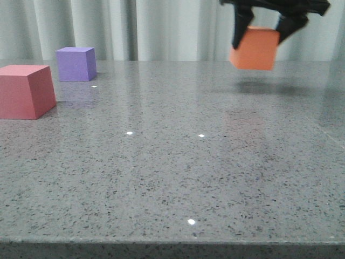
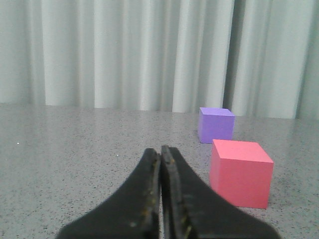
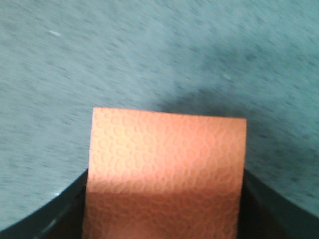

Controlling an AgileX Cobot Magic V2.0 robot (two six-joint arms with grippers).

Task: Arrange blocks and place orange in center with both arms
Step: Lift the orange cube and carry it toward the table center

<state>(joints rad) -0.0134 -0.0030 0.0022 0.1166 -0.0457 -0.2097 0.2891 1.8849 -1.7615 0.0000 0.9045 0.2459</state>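
Note:
My right gripper is shut on the orange cube and holds it in the air above the far right of the table; the cube fills the right wrist view between the two black jaws. The pinkish-red cube sits at the left of the table, and the purple cube stands behind it, apart from it. Both show in the left wrist view, the red cube in front of the purple cube. My left gripper is shut and empty, low over the table beside the red cube.
The grey speckled table runs to a front edge at the bottom of the front view. Pale curtains hang behind the table. The orange cube's shadow lies on the table under it.

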